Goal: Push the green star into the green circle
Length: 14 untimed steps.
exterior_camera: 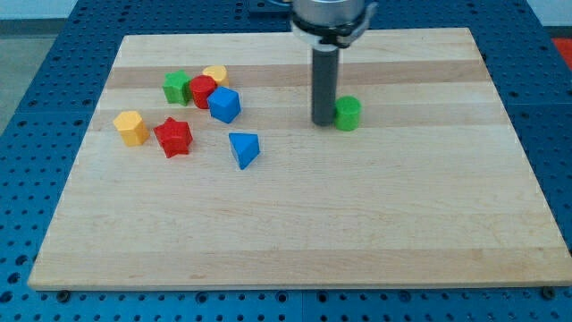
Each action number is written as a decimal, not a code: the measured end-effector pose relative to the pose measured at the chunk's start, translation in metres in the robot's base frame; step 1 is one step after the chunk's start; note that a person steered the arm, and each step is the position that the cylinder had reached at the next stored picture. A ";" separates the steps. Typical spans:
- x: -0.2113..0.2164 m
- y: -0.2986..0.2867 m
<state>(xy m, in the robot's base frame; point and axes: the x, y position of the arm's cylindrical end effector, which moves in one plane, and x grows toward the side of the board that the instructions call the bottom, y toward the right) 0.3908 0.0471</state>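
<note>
Green star (177,87) sat at desk (295,224) upper left, touching red block (203,91) in cluster. Green circle (348,114) well apart, toward view's right. My tip (323,121) just beside circle's left. No jaws on rig, so no state to tell; push only. Judged star light, rigid, prone to sliding and spinning. Would push flat left side. Squat, no clear long axis; heading unclear.

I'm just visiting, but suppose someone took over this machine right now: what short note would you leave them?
My tip rests on the board, just at the view's left of the green circle, close to or touching it.
The green star sits far to the view's left, in a cluster against the red block.
Done: nothing visible; star and circle are apart.
Left: get behind the star and push it rightward to the circle.
</note>
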 end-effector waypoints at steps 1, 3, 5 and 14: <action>0.000 -0.009; 0.001 -0.086; 0.005 -0.139; -0.070 -0.211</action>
<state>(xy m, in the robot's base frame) 0.3211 -0.1638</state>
